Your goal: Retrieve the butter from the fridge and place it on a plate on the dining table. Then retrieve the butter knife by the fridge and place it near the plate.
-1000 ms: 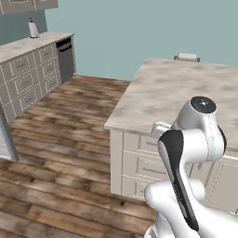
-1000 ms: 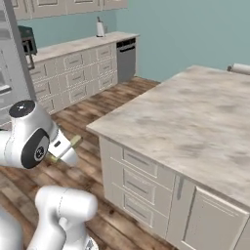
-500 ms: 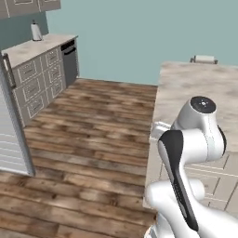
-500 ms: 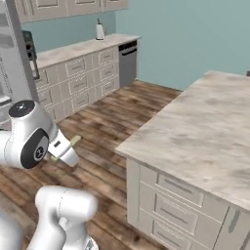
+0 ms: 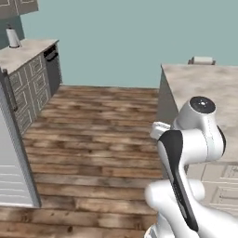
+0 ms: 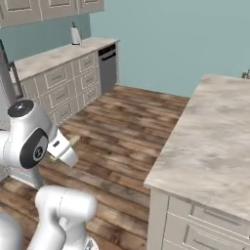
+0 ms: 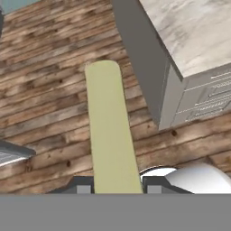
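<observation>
Left base view: arm [image 5: 190,153] fills lower right, white with dark joints. Dining table [image 5: 204,88] at right edge, marbled top, cream drawers under it at lower right. Wood floor [image 5: 93,135] across the middle. Fridge [image 5: 11,158] grey at the left edge. Cabinet counter [image 5: 28,51] upper left with a white paper towel roll [image 5: 12,37] on it. Teal wall [image 5: 116,37] behind.

Right base view: arm lower left. Gripper [image 6: 62,150] sticks out right of the elbow, clamped on the butter [image 6: 71,142], whose pale yellow tip pokes out up and right, over the floor. Table top takes the right half; drawers lower right. Counter upper left with dark dishwasher [image 6: 108,63] at its end and the paper towel roll on top.

Hand view: butter runs as a long pale strip from bottom centre up to upper centre, rounded at the far end. Fingers [image 7: 81,186] sit tight against each side of it at the bottom. Table corner upper right, floor below the butter. Grey edge at the left, can't tell what it is.
</observation>
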{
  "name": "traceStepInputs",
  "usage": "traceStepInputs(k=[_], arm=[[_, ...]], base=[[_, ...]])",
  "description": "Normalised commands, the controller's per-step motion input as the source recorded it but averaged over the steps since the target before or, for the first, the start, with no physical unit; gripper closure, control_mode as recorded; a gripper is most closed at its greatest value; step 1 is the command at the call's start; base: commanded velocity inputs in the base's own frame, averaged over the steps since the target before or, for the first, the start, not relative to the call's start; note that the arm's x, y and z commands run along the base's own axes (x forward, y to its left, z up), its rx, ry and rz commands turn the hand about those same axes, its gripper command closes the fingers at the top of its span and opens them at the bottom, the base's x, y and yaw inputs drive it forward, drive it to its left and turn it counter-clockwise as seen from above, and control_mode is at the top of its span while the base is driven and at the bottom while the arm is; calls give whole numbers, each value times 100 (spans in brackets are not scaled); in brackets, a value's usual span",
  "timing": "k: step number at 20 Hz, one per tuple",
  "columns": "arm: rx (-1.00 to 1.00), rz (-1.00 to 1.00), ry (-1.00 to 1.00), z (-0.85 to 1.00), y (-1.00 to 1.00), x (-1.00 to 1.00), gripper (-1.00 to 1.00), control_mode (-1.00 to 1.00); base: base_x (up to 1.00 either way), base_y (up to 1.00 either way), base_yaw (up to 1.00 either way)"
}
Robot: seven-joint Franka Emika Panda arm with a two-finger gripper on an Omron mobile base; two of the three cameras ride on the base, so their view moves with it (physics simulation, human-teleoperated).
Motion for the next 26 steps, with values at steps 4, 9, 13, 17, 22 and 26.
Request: traceStepInputs(k=[4,9,13,17,22,26], arm=[[0,0,0,0,0,0,100,100],[0,0,0,0,0,0,100,100],[0,0,0,0,0,0,100,100],[0,0,0,0,0,0,100,100],[0,0,0,0,0,0,100,100],[0,0,0,0,0,0,100,100]], base=[[100,100,-43],[100,99,-45],[100,24,-22],[100,-46,-5],[100,-40,1],[100,-9,0]])
